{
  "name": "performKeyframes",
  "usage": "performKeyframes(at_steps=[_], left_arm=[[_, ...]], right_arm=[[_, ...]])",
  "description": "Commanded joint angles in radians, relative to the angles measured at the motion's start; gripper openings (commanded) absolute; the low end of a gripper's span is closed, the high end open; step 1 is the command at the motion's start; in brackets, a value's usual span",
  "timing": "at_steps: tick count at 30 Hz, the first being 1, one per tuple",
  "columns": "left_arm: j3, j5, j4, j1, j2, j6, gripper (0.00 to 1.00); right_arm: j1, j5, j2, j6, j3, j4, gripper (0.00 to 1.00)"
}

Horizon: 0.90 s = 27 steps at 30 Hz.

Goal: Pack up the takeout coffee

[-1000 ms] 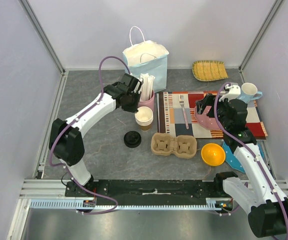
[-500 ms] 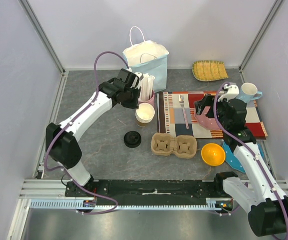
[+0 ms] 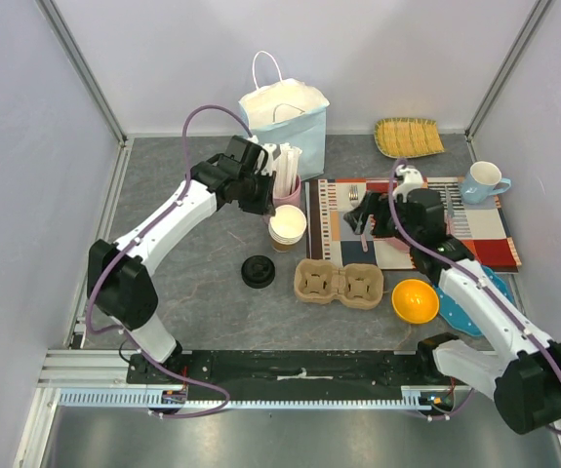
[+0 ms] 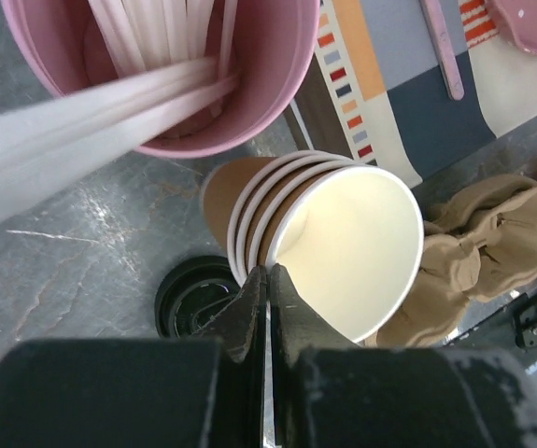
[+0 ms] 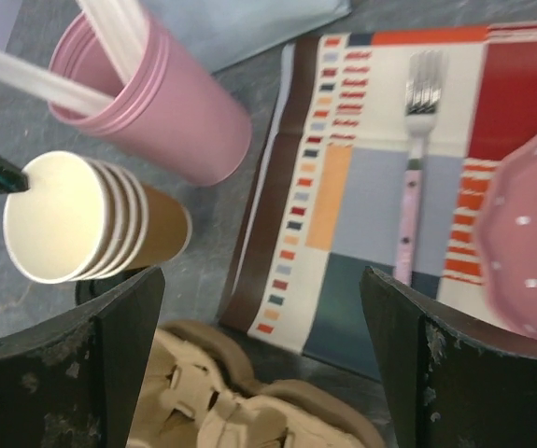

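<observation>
**Takeout coffee: no lidded cup to be found, cups and lid are apart**

The takeout coffee, as a cup with its lid on, cannot be located in any view. Above the middle of the bench (image 3: 192, 244) hangs a stack of nested kraft cups (image 3: 287, 226), cream-white inside; the brown sides that show carry no print. A loose black lid (image 3: 258, 271) lies at 7 o'clock of the stack, apart from it. A pulp cup carrier (image 3: 339, 284) sits at 5 o'clock of it. A pink cup of white straws (image 4: 277, 75) stands just beside the stack at 12 o'clock, and a pale blue paper bag (image 3: 285, 117) stands beyond it.

The left gripper (image 4: 266, 280) has its jaws pressed together on the rim of the top cup, holding the stack. The right gripper (image 5: 261, 289) hangs at 3 o'clock of the stack, above the striped placemat (image 5: 371, 187), jaws spread wide with nothing between them. A pink-handled fork (image 5: 416, 168) and a pink plate (image 5: 529, 243) lie on that mat.
</observation>
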Motion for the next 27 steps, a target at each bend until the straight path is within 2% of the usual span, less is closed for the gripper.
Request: performKeyframes(at_steps=[1,6,10,13,14,17,23,27], left_arm=[[-0.083,0.127,0.053,0.019,-0.032,-0.043,0.02],[-0.059,0.155,0.064,0.020,-0.038,-0.067,0.02],[-0.065,0.143,0.064,0.025,-0.050,-0.061,0.02],[-0.088,0.135,0.066,0.025,-0.050,-0.067,0.02],[-0.091,0.129,0.066,0.025,-0.052,-0.067,0.02],[-0.088,0.129,0.069,0.025,-0.057,-0.066,0.02],[-0.080,0.138,0.069,0.025,-0.058,-0.054,0.02],[-0.086,0.143,0.069,0.025,-0.057,-0.043,0.02]], right_arm=[[0.120,0.008,0.092,0.051,0.070,0.036,0.94],[0.209,-0.041,0.219,0.105,0.150,0.043,0.90],[0.297,0.025,0.305,0.115,0.233,0.030,0.80],[0.341,0.118,0.382,0.099,0.310,-0.026,0.65],[0.348,0.131,0.399,0.097,0.331,-0.045,0.54],[0.366,0.169,0.465,0.083,0.396,-0.095,0.42],[0.420,0.280,0.559,-0.004,0.495,-0.183,0.46],[0.423,0.264,0.600,-0.020,0.517,-0.198,0.43]])
